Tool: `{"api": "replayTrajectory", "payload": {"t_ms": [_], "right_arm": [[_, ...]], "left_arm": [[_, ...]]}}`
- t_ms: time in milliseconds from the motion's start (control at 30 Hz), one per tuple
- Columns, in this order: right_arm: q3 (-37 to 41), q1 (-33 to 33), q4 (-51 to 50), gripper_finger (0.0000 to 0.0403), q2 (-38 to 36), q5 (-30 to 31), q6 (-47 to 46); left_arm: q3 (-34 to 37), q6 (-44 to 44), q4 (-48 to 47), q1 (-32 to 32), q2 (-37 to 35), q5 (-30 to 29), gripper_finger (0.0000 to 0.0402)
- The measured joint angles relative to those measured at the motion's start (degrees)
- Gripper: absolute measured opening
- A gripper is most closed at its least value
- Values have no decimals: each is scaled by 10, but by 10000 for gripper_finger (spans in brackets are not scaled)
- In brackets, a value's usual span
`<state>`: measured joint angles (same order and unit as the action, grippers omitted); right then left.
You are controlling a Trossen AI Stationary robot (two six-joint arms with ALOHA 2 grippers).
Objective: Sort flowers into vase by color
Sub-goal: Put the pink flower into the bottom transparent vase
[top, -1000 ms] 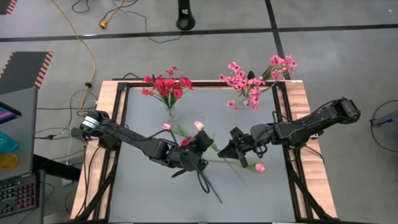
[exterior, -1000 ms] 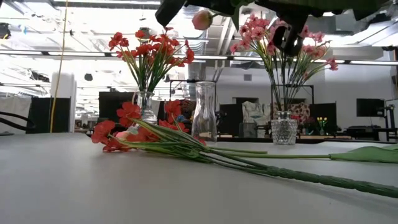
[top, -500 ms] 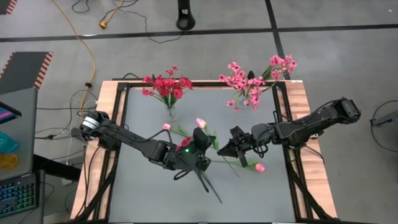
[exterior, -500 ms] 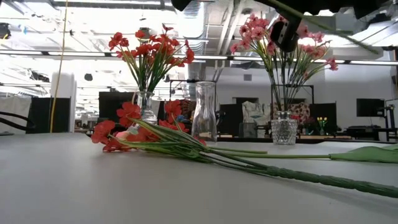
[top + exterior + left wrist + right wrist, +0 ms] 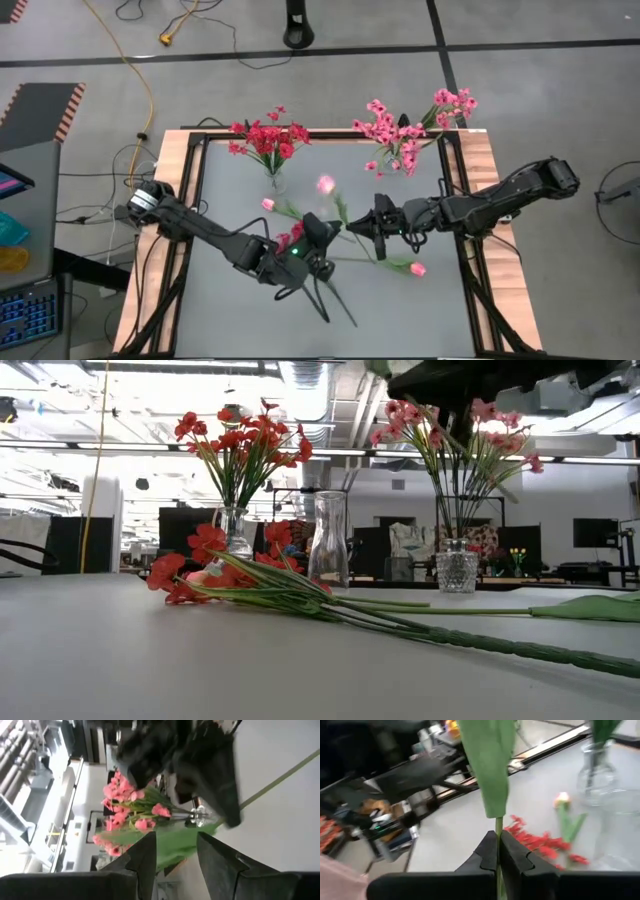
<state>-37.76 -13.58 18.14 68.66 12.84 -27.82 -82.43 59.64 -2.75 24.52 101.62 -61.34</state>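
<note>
Since a second ago, right claw [image 5: 498,851] has pinched the light, bendy tulip [image 5: 326,184] by its thin stem above the table [image 5: 230,310]; left claw [image 5: 172,855] now spread.

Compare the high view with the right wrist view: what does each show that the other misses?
Only the high view shows both arms meeting mid-table, the left gripper beside the right gripper, a pale pink bud raised between them, and the pink sprays in their vase.

Only the right wrist view shows the grip itself: the right gripper's fingers shut on a thin green stem below its broad leaf.

Both show red clusters lying on the table and another bud beside them.
</note>
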Motion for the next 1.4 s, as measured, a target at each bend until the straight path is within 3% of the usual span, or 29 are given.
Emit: {"api": "replayTrajectory", "payload": {"t_ms": [267,400,600,733,833,1033,1400], "right_arm": [[0,15,-2,32,0,10,1],[0,22,10,32,0,24,27],[0,25,23,32,0,26,73],[0,24,32,33,0,26,107],[0,24,55,32,0,27,147],[0,24,102,34,0,26,229],[0,25,187,34,0,25,376]], "left_arm": [[0,-25,-2,-1,0,-27,129],[0,-148,-3,0,-1,-39,129],[0,-319,-90,11,-32,-29,129],[0,-470,-182,10,-56,51,129],[5,-551,-192,-4,-64,140,129],[15,-586,-153,-41,-52,247,129],[15,-570,-107,-68,-73,254,129]]}}
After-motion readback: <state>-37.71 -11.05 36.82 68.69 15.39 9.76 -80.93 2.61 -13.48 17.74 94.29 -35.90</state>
